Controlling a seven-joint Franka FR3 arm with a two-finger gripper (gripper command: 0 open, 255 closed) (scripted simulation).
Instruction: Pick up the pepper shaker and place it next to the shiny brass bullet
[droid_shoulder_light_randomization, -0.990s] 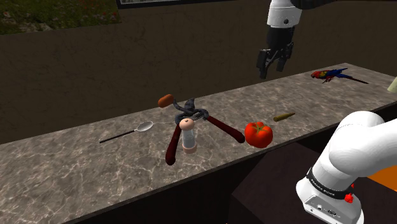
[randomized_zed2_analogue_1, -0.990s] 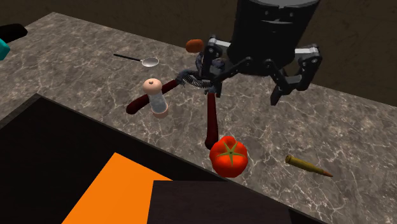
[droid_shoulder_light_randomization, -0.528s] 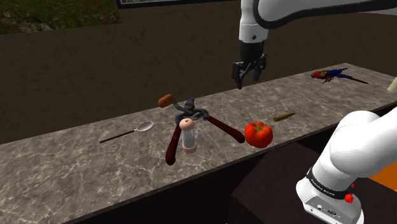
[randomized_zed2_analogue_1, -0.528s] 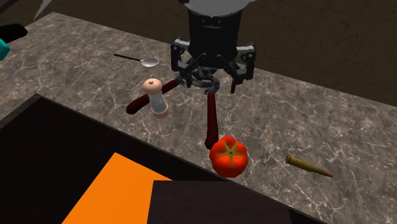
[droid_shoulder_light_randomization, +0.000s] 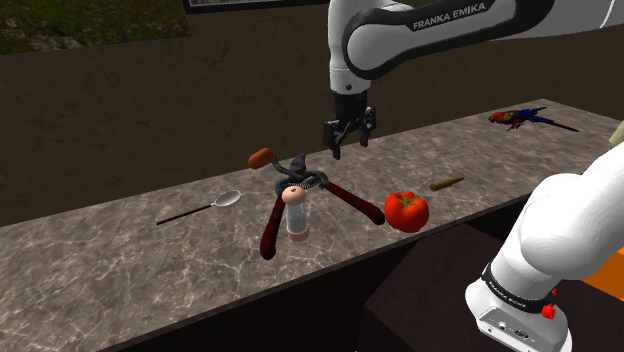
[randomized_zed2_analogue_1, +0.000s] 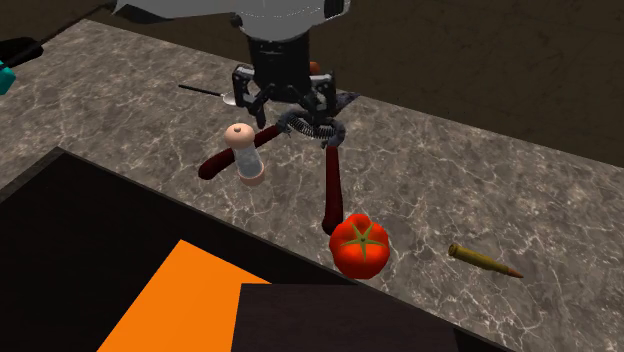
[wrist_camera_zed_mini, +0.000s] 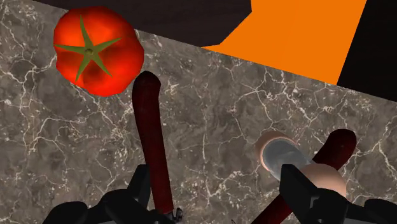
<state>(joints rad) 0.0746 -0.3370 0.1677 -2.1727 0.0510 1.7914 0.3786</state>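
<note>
On the shoulder view's left, a spoon (droid_shoulder_light_randomization: 200, 208) lies on the marble counter (droid_shoulder_light_randomization: 100, 270). Next comes the pepper shaker (droid_shoulder_light_randomization: 293, 210), standing upright between the two dark red handles of a hinged tool (droid_shoulder_light_randomization: 352, 200). My gripper (droid_shoulder_light_randomization: 348, 135) hangs above the tool's head, just behind the shaker. My fingers (wrist_camera_zed_mini: 139, 191) are spread apart and grip nothing. Further right sit a tomato (droid_shoulder_light_randomization: 406, 211), then the brass bullet (droid_shoulder_light_randomization: 446, 183), well apart from the shaker, and a toy parrot (droid_shoulder_light_randomization: 520, 118).
</note>
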